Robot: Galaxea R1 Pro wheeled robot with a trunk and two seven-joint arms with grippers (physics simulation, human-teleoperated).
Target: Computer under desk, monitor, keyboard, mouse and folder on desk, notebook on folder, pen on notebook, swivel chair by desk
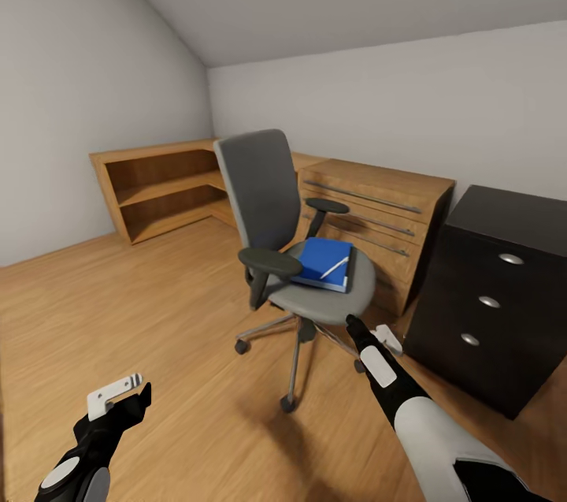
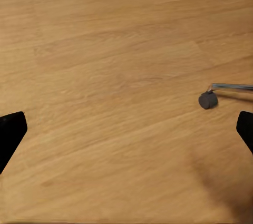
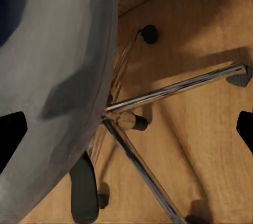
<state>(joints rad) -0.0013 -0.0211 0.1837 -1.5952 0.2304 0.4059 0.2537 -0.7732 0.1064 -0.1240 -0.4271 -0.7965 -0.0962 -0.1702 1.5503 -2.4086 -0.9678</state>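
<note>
At the far left of the head view, the left gripper (image 1: 118,396) hung low over the light wood floor (image 1: 157,313), holding nothing; in the left wrist view its jaws stood wide apart at the frame's two edges, with bare floorboards between them and one castor (image 2: 208,100) of the chair on its chrome leg near one fingertip. Behind, an oak corner shelf unit (image 1: 157,191) stood against the grey sloped wall.

In the middle stood the swivel chair (image 1: 272,210), grey-padded with black armrests, on a chrome base. The blue folder (image 1: 319,259) lay flat on its seat, and the pen (image 1: 335,266) rested on top of the folder, slanted near its right edge. Behind the chair was a light oak low cabinet (image 1: 378,210).

The right gripper (image 1: 372,336) was extended just beside the seat's front right rim, empty. The right wrist view showed its jaws apart, with the seat's grey top (image 3: 52,87) and the chrome legs (image 3: 174,89) close in front.

At the right stood the bench's (image 1: 496,297) black drawer unit with three round silver knobs.
</note>
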